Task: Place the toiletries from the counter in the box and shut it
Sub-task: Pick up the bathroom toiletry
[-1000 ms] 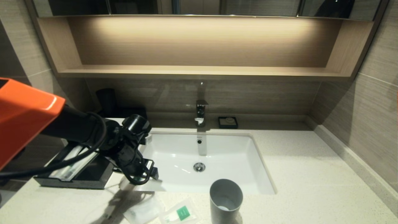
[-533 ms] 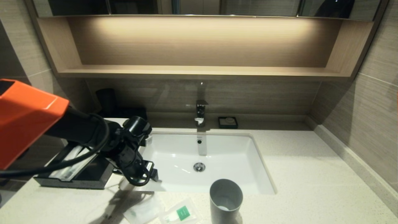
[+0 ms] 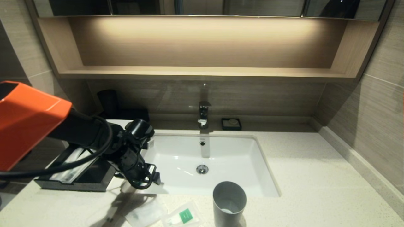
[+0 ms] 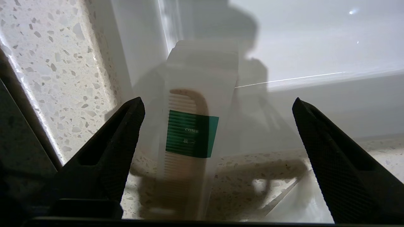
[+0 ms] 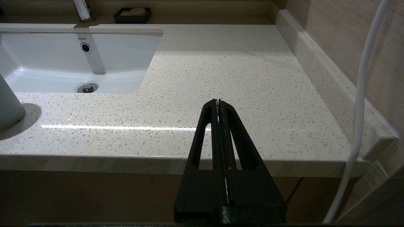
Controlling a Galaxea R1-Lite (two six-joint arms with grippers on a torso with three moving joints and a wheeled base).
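Head view: the left gripper [image 3: 151, 176] hangs over the near left corner of the basin [image 3: 240, 164], pointing down, just beside the black box [image 3: 75, 176], whose drawer stands pulled out with pale items in it. Nearer the robot than the gripper, two flat sachets [image 3: 167, 216] lie on the counter [image 3: 315, 176], close to a grey cup [image 3: 229, 203]. The right arm does not show here.

Left wrist view: the left gripper [image 4: 217, 132] has its jaws spread wide with nothing between them in contact. Directly below, between the two fingers [image 4: 116, 148], lies a wrapped comb [image 4: 189, 138] with a green label. Its long axis runs along the camera's line of sight, crosswise to the line between the fingers, one end on the speckled stone and the other jutting over the basin's edge. The comb sits closer to one finger than to the other. Judgement: a straight descent should bracket it across its narrow width; the overhang invites tipping.

Right wrist view: the right gripper [image 5: 222, 126] is parked raised before the counter's front edge, fingers pressed together, empty and well apart from the toiletries. The left arm is clearly the nearer.
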